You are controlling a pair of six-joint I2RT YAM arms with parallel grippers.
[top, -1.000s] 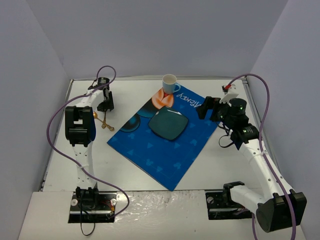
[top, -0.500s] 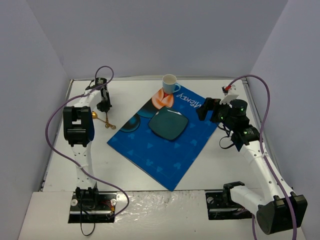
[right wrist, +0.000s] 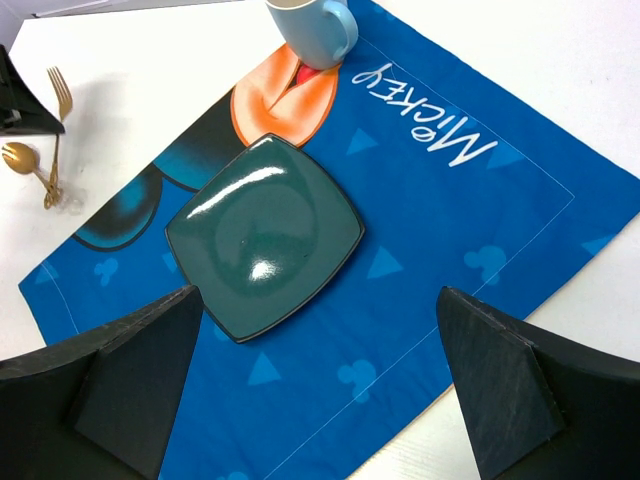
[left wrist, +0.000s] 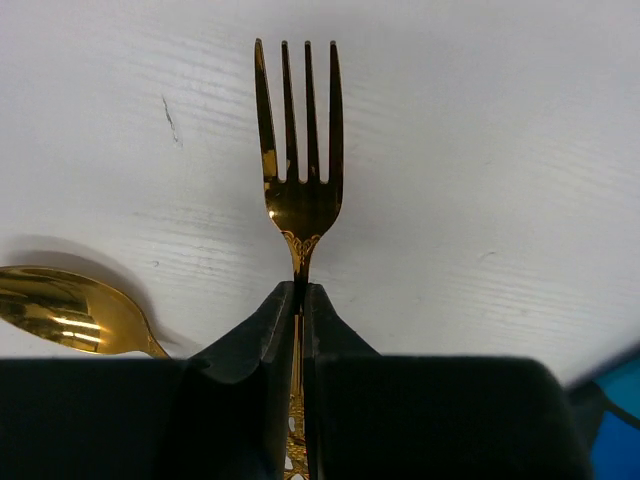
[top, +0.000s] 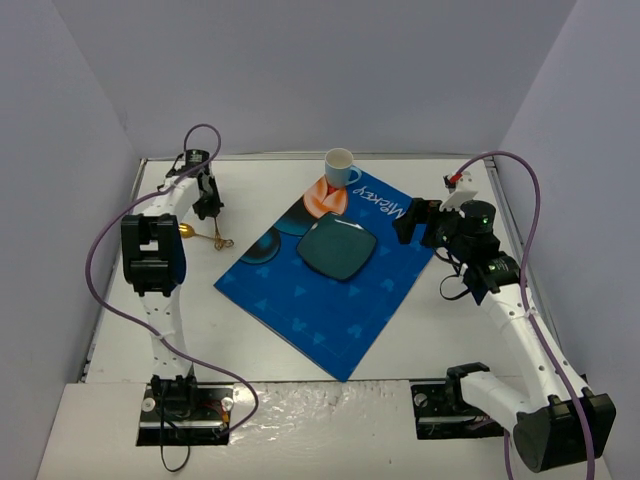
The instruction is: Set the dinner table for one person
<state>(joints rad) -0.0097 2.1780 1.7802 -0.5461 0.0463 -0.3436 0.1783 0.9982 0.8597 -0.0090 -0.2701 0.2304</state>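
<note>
My left gripper (top: 207, 203) is shut on the handle of a gold fork (left wrist: 300, 150), tines pointing away over the white dinner table (left wrist: 480, 150); whether the tines touch it I cannot tell. A gold spoon (left wrist: 70, 310) lies just left of the fork, also in the top view (top: 188, 230). A dark green square plate (top: 337, 248) sits on the blue cartoon mat (top: 330, 310). A pale blue cup (top: 340, 167) stands at the mat's far corner. My right gripper (right wrist: 318, 292) is open and empty above the mat's right side, near the plate (right wrist: 265, 232).
Grey walls enclose the table (top: 450, 320) on three sides. Purple cables loop from both arms. In the right wrist view the fork (right wrist: 60, 95) and spoon (right wrist: 22, 157) lie left of the mat (right wrist: 450, 250), with the cup (right wrist: 310, 28) at the top.
My left gripper has risen a little with the fork in it. The right arm has hardly moved.
</note>
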